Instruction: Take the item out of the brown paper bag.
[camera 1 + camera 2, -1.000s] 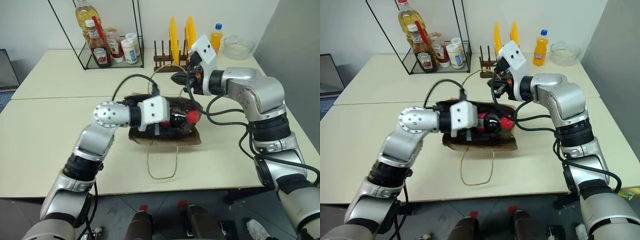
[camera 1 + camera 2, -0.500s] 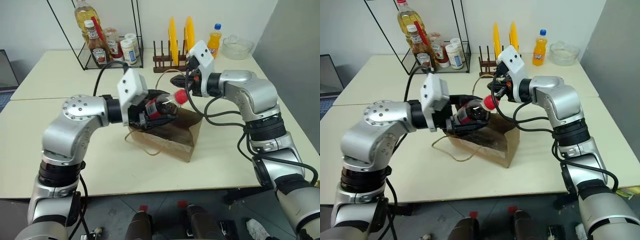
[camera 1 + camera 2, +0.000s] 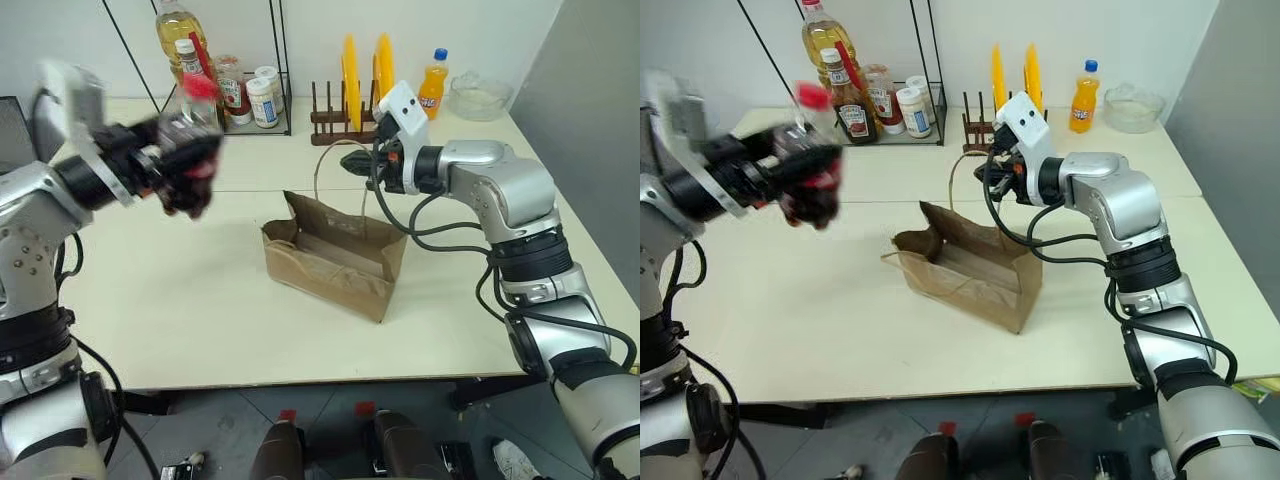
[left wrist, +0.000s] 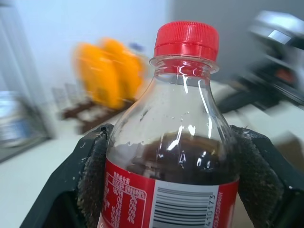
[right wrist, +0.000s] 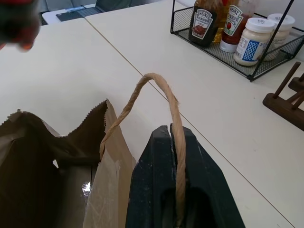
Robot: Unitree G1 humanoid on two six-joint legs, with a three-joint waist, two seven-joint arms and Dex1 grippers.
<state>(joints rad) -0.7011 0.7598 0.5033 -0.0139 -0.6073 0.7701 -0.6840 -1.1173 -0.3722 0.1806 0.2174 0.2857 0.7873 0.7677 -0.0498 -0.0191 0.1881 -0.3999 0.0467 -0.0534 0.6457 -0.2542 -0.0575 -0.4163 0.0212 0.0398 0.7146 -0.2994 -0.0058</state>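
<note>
Cola bottle (image 4: 175, 142), red-capped and red-labelled, sits clamped between the two padded fingers (image 4: 92, 185) of the left end effector (image 3: 185, 165), which are spread wide around its body; the cap points up and the dark drink fills it to the shoulder. That end effector holds the bottle in the air over the left part of the worktop (image 3: 180, 310), well clear of the brown paper bag (image 3: 335, 262) and above its level. In the head views bottle and fingers are smeared by motion, so the label is unreadable there.

The right end effector (image 5: 173, 142) has its fingers pressed together, pinching one pale string handle (image 5: 161, 102) of the bag, which loops up out of the grip and back down to the bag's far wall. The bag stands open-mouthed mid-worktop, crumpled, its inside dark and hard to read.

Behind, at the worktop's far edge: a wire rack (image 3: 225, 95) with sauce bottles and jars, a wooden plate rack (image 3: 335, 115) with yellow plates, an orange soda bottle (image 3: 432, 78) and a glass bowl (image 3: 477, 95).
</note>
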